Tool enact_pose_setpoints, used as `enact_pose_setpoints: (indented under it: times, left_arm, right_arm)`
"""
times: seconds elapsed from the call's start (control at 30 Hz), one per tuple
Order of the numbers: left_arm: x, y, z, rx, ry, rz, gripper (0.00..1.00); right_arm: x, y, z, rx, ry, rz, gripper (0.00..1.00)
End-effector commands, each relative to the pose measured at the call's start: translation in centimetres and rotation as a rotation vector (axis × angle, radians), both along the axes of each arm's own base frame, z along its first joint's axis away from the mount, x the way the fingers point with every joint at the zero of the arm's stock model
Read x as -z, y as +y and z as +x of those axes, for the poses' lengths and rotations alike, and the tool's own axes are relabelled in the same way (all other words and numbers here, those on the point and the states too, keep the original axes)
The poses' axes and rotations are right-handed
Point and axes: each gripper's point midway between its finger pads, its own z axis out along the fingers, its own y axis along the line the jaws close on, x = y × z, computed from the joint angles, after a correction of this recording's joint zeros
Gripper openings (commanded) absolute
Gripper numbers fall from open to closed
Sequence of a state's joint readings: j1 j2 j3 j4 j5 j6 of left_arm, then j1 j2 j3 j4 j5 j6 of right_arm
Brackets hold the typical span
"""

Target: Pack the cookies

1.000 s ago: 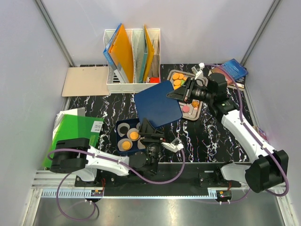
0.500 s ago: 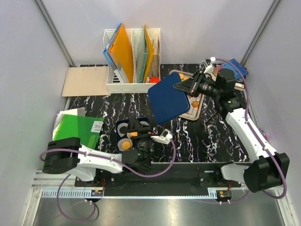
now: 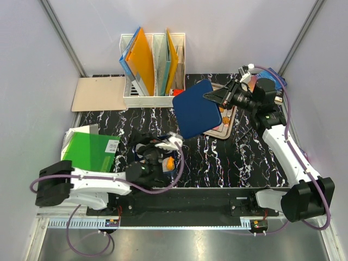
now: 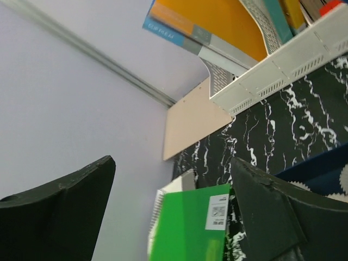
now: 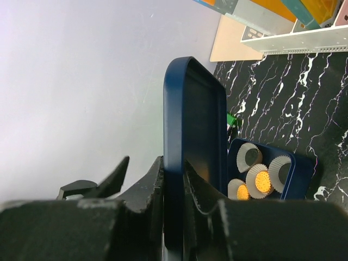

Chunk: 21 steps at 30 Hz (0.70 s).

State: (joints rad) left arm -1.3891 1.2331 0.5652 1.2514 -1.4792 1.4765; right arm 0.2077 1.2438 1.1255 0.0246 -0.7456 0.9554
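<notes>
Left gripper (image 4: pixel 172 179), jaws spread wide with nothing between them, hovers over the dark blue box (image 5: pixel 302 163) at the near left of the black marbled table (image 3: pixel 217 163); in its wrist view the two dark fingers (image 4: pixel 60 209) frame a green folder (image 4: pixel 190 231), a beige board (image 4: pixel 193 122) and a white file rack (image 4: pixel 283 68) holding orange and blue folders. Right gripper (image 3: pixel 218 98), jaws drawn narrow, clamps one edge of a dark blue lid (image 3: pixel 196 110) and holds it raised and tilted above the far right of the table, in front of a tray (image 3: pixel 228 129) that it largely hides. Right wrist view: the lid seen edge-on between the fingers; beyond it the box, containing white fluted paper cups (image 5: pixel 273 162). Cookies (image 5: pixel 262 182): two orange discs lie in cups in the box, and two further cups hold dark discs; in the overhead view one orange disc shows beside the left gripper, the rest of the box being covered by that arm. Contents of the tray can be made out only in part behind the lid
</notes>
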Motion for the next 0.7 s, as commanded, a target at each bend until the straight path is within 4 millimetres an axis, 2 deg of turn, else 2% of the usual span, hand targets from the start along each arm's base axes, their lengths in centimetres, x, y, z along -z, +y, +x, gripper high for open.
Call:
enact_pose_setpoints:
  times: [0.0,0.2,0.33,0.4,0.43,0.47,0.5,0.53,0.57,0.6,0.63,0.67]
  left_arm:
    - [-0.5,6.6,-1.4,-0.219,0.019,-0.782,0.94]
    - [-4.7,9.3,-1.8,-0.207,-0.034,-1.079,0.94]
    - [-8.6,9.7,-1.6,-0.159,-0.103,-1.202,0.94]
    - [-9.8,8.8,-1.2,-0.143,-0.121,-1.158,0.94]
    - [-11.3,8.6,-0.8,-0.132,-0.155,-1.151,0.94]
    - [-12.0,8.3,-0.5,-0.134,-0.171,-1.130,0.95]
    - [-12.1,7.3,0.1,-0.146,-0.172,-1.040,0.95]
    - [-13.4,7.5,0.8,-0.169,-0.208,-1.019,0.96]
    - [-14.0,7.1,1.5,-0.182,-0.228,-1.010,0.96]
    - [-13.7,5.8,2.6,-0.204,-0.208,-0.861,0.97]
    - [-15.2,6.4,3.6,-0.244,-0.241,-0.854,0.98]
    - [-15.6,6.0,4.6,-0.256,-0.263,-0.887,0.98]
  right_arm:
    - [-3.0,-0.4,-0.6,0.009,-0.101,0.031,0.00]
    - [-0.9,-0.3,0.3,0.020,-0.056,0.027,0.00]
    - [0.6,-0.2,1.0,0.024,-0.023,0.037,0.00]
    - [1.0,-0.1,1.2,0.025,-0.014,0.039,0.00]
    - [1.2,-0.2,1.2,0.026,-0.011,0.037,0.00]
    - [1.1,-0.2,1.2,0.028,-0.013,0.038,0.00]
    - [1.0,-0.2,1.2,0.028,-0.016,0.038,0.00]
    - [0.9,-0.2,1.1,0.026,-0.017,0.039,0.00]
    - [0.6,-0.2,0.9,0.024,-0.026,0.041,0.00]
    - [0.5,-0.2,0.9,0.026,-0.027,0.040,0.00]
    - [0.3,-0.2,0.8,0.026,-0.029,0.039,0.00]
    - [0.0,-0.3,0.6,0.027,-0.040,0.039,0.00]
